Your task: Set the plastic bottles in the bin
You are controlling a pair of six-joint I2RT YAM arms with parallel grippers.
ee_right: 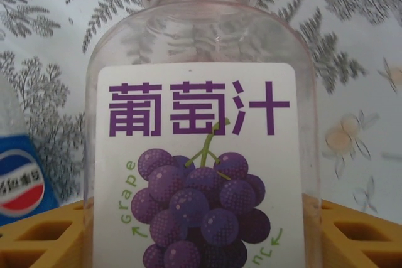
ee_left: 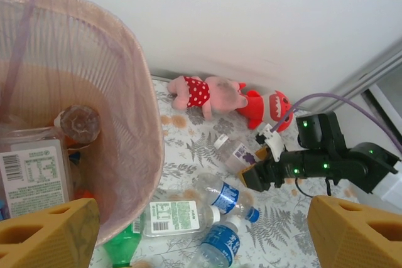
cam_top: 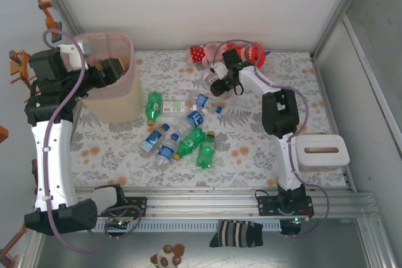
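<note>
You are at the grasp step: your right hand straddles the grape-juice bottle, which lies on the worktop well to the right of the bin, though I cannot tell whether the fingers pinch it. Your left hand hangs spread and empty over the bin's rim. Next, I judge, you need a firm squeeze, a lift clear of the loose bottles right of the bin, then a carry to its mouth

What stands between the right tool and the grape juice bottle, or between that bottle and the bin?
Nothing visible at the tool: the grape juice bottle sits between the fingers of the right tool. Toward the pink bin, the left tool hangs over the rim.
</note>
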